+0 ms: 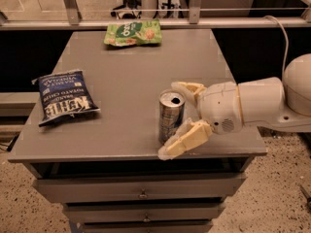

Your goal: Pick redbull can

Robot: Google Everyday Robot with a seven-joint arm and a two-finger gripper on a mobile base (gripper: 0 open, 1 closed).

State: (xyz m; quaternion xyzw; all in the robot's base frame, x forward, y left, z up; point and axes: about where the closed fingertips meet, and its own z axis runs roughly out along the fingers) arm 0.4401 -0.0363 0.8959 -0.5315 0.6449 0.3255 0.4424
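Note:
The redbull can (170, 122) stands upright near the front edge of the grey table (131, 72), its shiny pull-tab top showing. My gripper (171, 120) comes in from the right, open, with the can between its two cream fingers. One finger (187, 88) lies just behind the can. The other finger (187, 140) lies in front of it, at the table's front edge. I cannot tell whether the fingers touch the can. The can rests on the table.
A blue chip bag (63, 96) lies flat at the table's left side. A green snack bag (133, 33) lies at the far edge. Drawers (141, 193) sit below the tabletop. A metal rail (155, 22) runs behind the table.

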